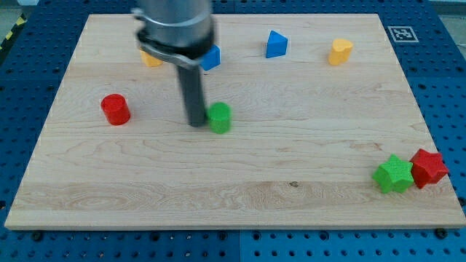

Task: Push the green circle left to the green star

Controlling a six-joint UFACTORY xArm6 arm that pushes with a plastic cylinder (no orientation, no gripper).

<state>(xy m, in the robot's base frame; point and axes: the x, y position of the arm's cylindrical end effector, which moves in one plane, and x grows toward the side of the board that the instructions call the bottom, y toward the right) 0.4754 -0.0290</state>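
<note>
A: Fix on the green circle (pixel 219 117) first. Where does it sit?

B: On the wooden bench (pixel 291 182), a little toward the view's left of centre, roughly mid-height. Everything else I'll place from it.

A: My tip?

B: My tip (pixel 196 123) is down on the bench at the circle's left side in the view, just beside it. Looks to be touching, though the blur there makes that hard to be sure of. The rod rises straight up from it into the grey arm housing at the view's top.

A: Claw state?

B: No claw on this arm, only the bare rod, so nothing opens or closes and nothing is held.

A: The green star?

B: Green star (pixel 394 175) lies well apart from the circle, toward the view's lower right near the bench corner. A red star (pixel 428 167) sits touching it on the far side from the circle.

A: Other blocks?

B: Red cylinder (pixel 115 109) to the circle's left, past the rod. Above the circle: a blue block (pixel 211 57), partly hidden by the arm; a yellow block (pixel 151 59) further left, mostly hidden; a blue triangular block (pixel 276 44) up and to the right; a yellow block (pixel 340 52) further right again.
</note>
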